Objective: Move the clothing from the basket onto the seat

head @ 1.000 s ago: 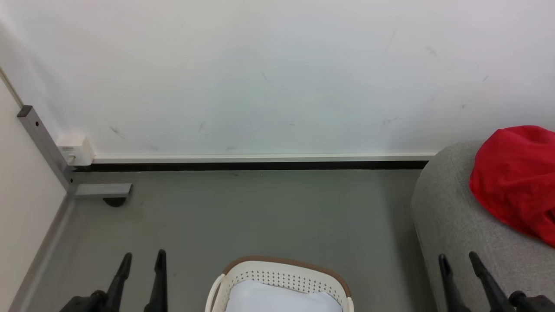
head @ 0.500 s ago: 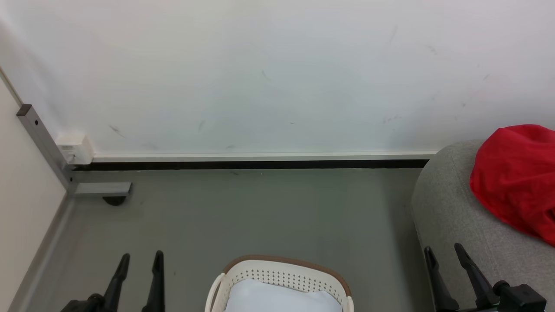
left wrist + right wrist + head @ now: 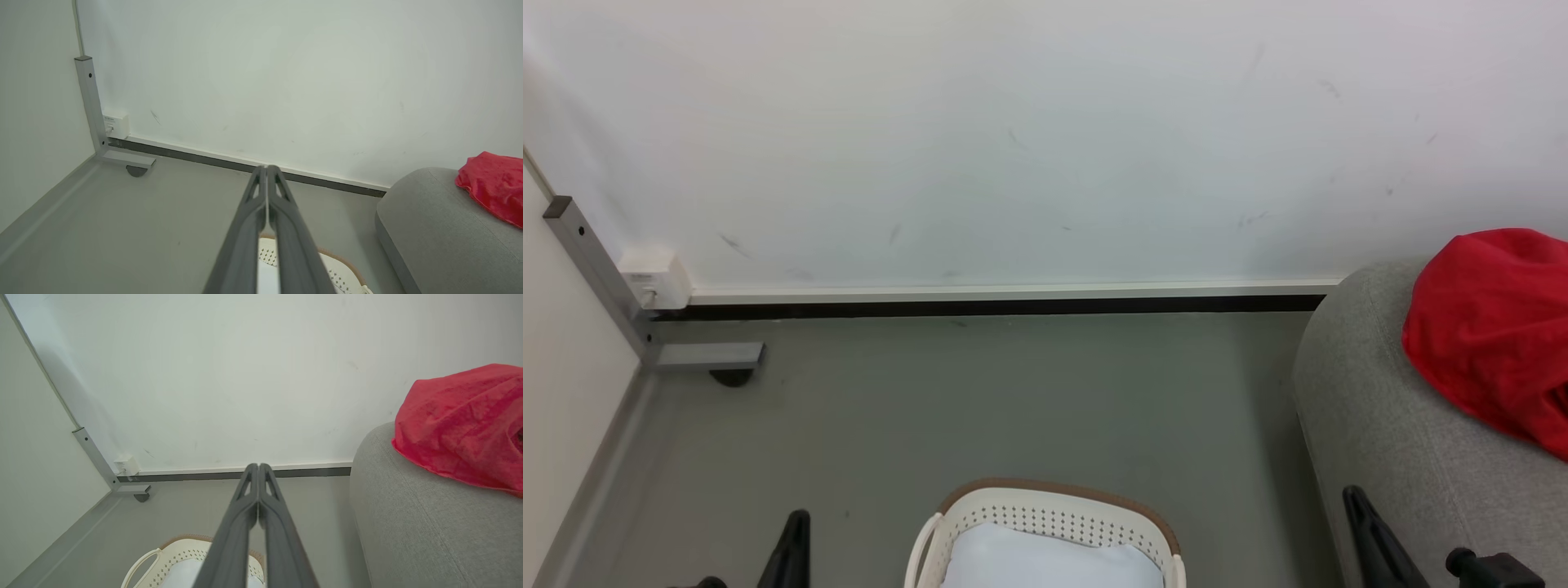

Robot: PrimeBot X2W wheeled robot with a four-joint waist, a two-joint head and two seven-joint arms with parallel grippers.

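Red clothing [image 3: 1494,327] seen laid on seat [image 3: 1372,425], 3 o'clock. Clenched, empty: left hand [image 3: 267,168], right hand [image 3: 258,465]. Retreat advised clear of basket [image 3: 1054,487].

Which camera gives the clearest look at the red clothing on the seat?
The right wrist view: the clothing appears largest there, folds clear, lying on the seat, though cropped at the frame's right edge. The head view shows the clothing smaller, likewise cropped. The left wrist view shows the clothing smallest, far right.
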